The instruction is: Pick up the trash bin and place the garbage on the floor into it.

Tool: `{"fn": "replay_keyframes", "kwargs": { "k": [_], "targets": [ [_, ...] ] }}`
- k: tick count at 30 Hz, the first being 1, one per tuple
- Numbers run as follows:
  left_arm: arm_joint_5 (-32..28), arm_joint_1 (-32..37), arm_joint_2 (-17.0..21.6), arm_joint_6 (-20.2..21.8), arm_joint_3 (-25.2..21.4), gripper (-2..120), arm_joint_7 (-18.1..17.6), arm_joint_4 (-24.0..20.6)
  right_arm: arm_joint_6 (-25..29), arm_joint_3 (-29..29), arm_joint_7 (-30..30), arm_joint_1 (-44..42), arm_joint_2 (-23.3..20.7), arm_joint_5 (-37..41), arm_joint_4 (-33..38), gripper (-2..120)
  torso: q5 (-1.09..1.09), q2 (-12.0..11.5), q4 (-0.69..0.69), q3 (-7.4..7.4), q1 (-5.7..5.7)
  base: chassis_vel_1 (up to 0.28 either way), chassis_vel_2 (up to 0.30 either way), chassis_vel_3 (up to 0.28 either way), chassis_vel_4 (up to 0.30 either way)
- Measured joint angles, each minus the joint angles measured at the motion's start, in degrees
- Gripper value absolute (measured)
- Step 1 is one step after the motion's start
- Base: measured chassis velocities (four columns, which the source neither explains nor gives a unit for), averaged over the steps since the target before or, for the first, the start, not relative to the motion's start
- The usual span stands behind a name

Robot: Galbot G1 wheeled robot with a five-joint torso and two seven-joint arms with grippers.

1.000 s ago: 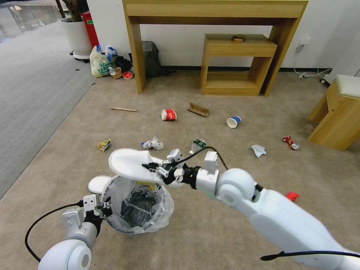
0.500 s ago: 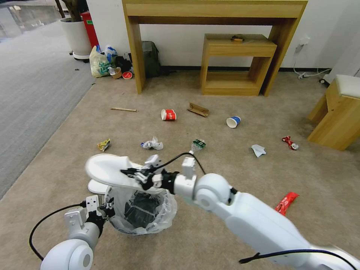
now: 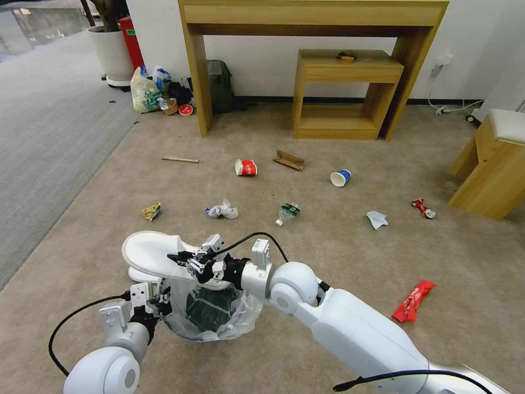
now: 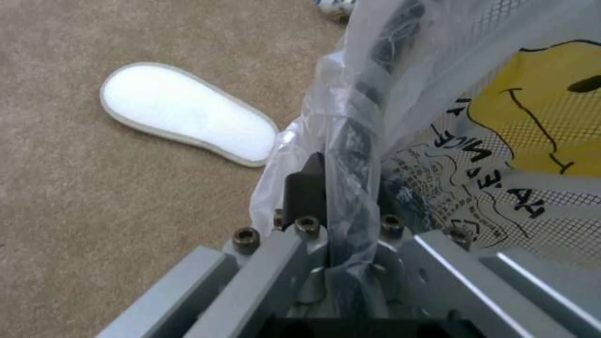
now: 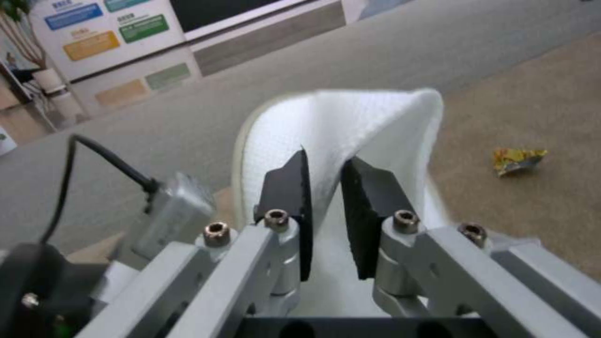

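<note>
Head view: right gripper is opening to let go of a white slipper just above the trash bin, toe end sticking out toward 10 o'clock past the rim. Left gripper pinches the bin's rim at its 9 o'clock side. 2nd slipper lies on the floor under the 1st one, near the bin. More garbage is scattered toward 12–2 o'clock: red cup, blue cup, crushed bottle.

Left wrist view: pads shut w/ the bin's wall and its crinkly bag between them; 2nd slipper flat on the carpet beyond.

Right wrist view: both pads stand apart around the slipper's upper fabric, which folds between them. Slipper looks light, soft, floppy, so the sole will probably sag and catch the rim. Bin seems light too; the slick bag could slip.
</note>
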Motion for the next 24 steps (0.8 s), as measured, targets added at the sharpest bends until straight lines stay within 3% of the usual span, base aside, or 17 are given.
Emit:
{"fn": "replay_keyframes", "kwargs": {
  "k": [5, 7, 15, 17, 20, 24],
  "targets": [
    [0.0, -0.1, 0.1, 0.1, 0.0, 0, 0.0, -0.3, 0.3, 0.3, -0.2, -0.8, 0.2, -1.5, -0.7, 20, 0.00, 0.0, 0.00, 0.00, 0.00, 0.000, 0.000, 0.000, 0.000],
    [-0.1, -0.1, 0.2, 0.1, 0.0, 0, 0.0, -0.5, 0.3, 0.9, -0.2, -1.4, -0.3, -2.0, -0.3, 32, 0.00, 0.0, 0.00, 0.00, 0.00, 0.000, 0.000, 0.000, 0.000],
    [-0.1, -0.2, 0.4, 0.1, -0.1, 0, 0.0, -0.7, 0.1, 1.6, 0.3, -2.0, -1.1, -2.1, 1.1, 61, 0.00, 0.0, 0.00, 0.00, 0.00, 0.000, 0.000, 0.000, 0.000],
    [-0.2, -0.2, 0.4, 0.2, -0.1, 0, 0.0, -0.7, 0.1, 1.7, 0.4, -2.0, -1.1, -2.1, 1.2, 63, 0.00, 0.0, 0.00, 0.00, 0.00, 0.000, 0.000, 0.000, 0.000],
    [-0.3, -0.2, 0.5, 0.2, -0.5, 0, 0.0, -0.8, -0.2, 2.8, 0.8, -2.1, -1.7, -1.7, 2.6, 81, 0.01, 0.0, 0.00, 0.00, 0.00, 0.000, 0.000, 0.000, 0.000],
    [-0.4, -0.1, 0.5, 0.2, -0.8, 0, 0.0, -0.9, -0.7, 3.3, 0.9, -2.4, -2.5, -0.9, 3.8, 94, 0.00, 0.0, 0.00, 0.00, 0.00, 0.000, 0.000, 0.000, 0.000]
  ]
}}
